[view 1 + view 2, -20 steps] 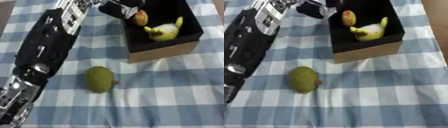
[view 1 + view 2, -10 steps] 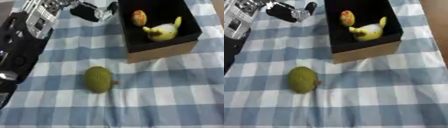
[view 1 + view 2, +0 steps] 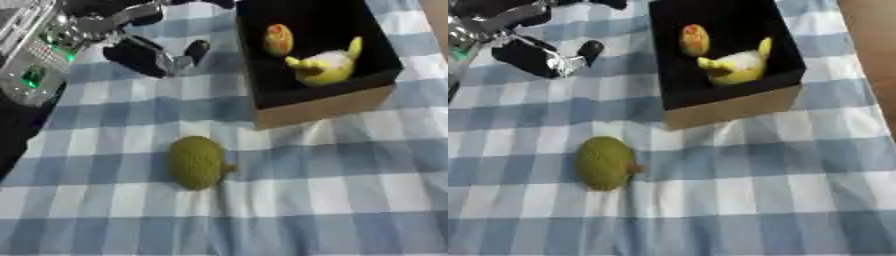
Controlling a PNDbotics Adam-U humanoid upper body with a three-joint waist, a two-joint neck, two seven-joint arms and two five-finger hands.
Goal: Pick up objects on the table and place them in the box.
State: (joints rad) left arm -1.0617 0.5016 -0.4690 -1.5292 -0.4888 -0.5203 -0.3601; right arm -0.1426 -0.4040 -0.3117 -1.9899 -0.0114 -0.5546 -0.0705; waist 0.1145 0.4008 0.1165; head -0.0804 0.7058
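Note:
A green bumpy fruit with a short brown stem lies on the blue-and-white checked cloth, in front of the box and to its left. The black-lined cardboard box stands at the upper right and holds a small orange-and-yellow fruit and a yellow, white-bellied toy. My left hand hovers over the cloth to the left of the box, well behind the green fruit, with relaxed fingers and nothing in it. My right hand shows in no view.
My left forearm, silver with green lights, fills the upper left corner. The checked cloth covers most of the table. A strip of brown surface runs along the right edge beyond the cloth.
My left arm has pulled back from the box's left rim toward the upper left, uncovering the cloth on the left. The green fruit and the box's contents have not moved.

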